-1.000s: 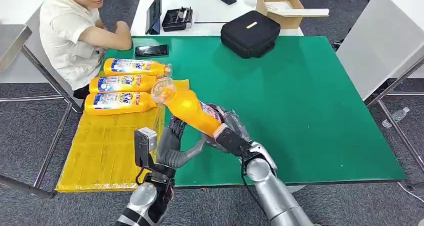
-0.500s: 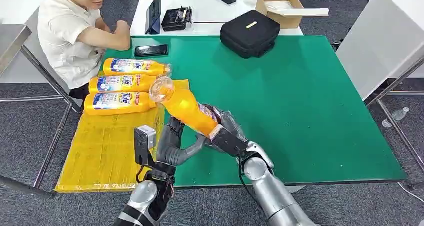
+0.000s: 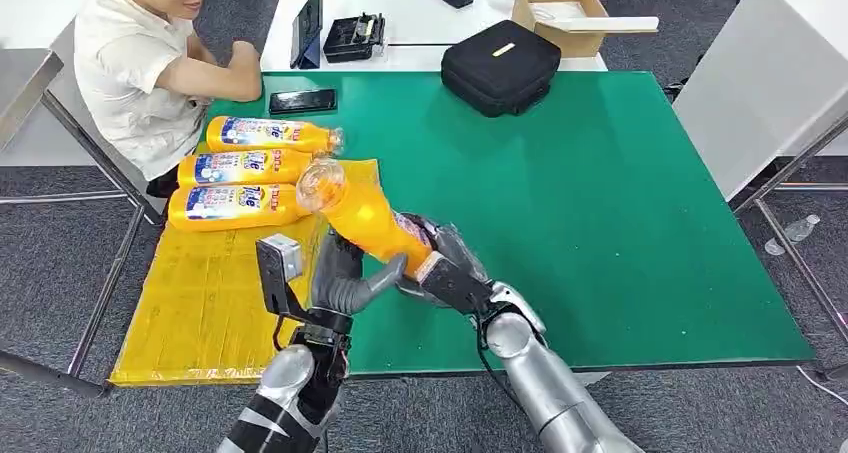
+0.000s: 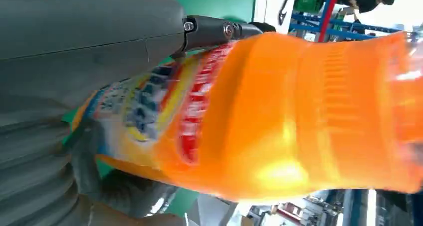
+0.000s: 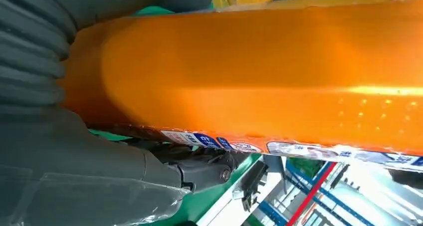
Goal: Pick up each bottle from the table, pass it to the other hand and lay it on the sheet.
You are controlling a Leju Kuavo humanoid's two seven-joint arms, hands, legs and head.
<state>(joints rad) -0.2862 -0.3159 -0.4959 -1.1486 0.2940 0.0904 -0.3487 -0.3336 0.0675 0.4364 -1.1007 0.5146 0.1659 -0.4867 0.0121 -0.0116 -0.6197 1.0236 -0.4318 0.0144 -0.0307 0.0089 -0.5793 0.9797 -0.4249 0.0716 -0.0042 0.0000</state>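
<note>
1. Handover, mid-air: the orange bottle (image 3: 368,220) is held tilted above the near edge of the green table (image 3: 620,203), its clear cap end raised toward the yellow sheet (image 3: 215,293); the right hand (image 3: 445,263) grips its lower, labelled end.
2. Change over the last second: the left hand (image 3: 340,273) has risen from just below the bottle and its thumb now lies against the bottle's underside; the bottle itself has drifted slightly toward the sheet; the left wrist view shows grey cover and a dark finger (image 4: 219,31) wrapped close round the label.
3. State of the hands: right hand closed on the bottle; left hand touching and partly cupping it, but whether it already bears the weight cannot be told.
4. Meaning for the task: the pass is judged under way and not finished; the right hand's release and the laying-down are yet to come.
5. Count, bottles: four in all; one in the hands; three lying bottles (image 3: 240,168) side by side at the far end of the sheet, caps toward the table's middle.
6. Count, other things: one phone (image 3: 303,101) on the green table; one black case (image 3: 500,66) at its far edge; one seated person (image 3: 130,63) beside the sheet's far end.
</note>
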